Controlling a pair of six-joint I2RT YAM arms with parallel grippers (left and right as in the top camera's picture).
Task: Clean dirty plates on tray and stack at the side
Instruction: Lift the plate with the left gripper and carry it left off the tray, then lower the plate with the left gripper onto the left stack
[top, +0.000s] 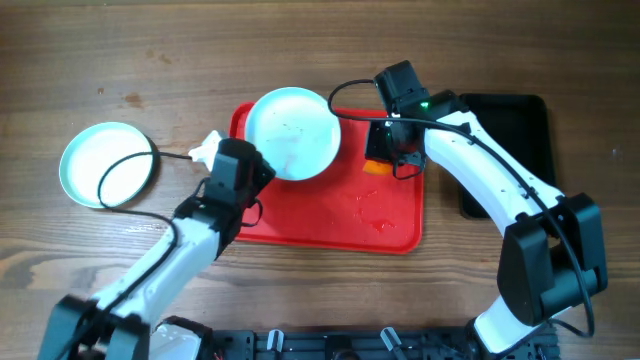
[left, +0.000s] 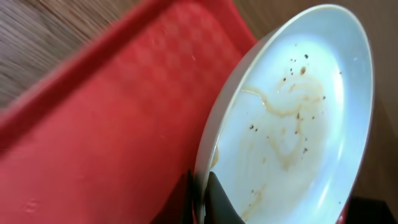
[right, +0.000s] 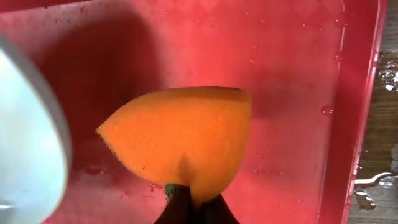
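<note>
My left gripper (top: 262, 170) is shut on the rim of a dirty plate (top: 292, 133) and holds it tilted over the far left part of the red tray (top: 330, 215). The left wrist view shows brown smears and specks on the plate (left: 298, 124), with my fingers (left: 203, 202) pinching its edge above the tray (left: 106, 137). My right gripper (top: 385, 160) is shut on an orange sponge (right: 186, 137) just right of the plate, over the wet tray (right: 292, 93). A second, clean-looking plate (top: 107, 163) lies on the table at the left. A third plate is not in view.
A black tray (top: 505, 150) lies right of the red tray, partly under my right arm. A white part of my left gripper shows by the red tray's left edge. A black cable loops over the left plate. Water droplets lie on the red tray's floor.
</note>
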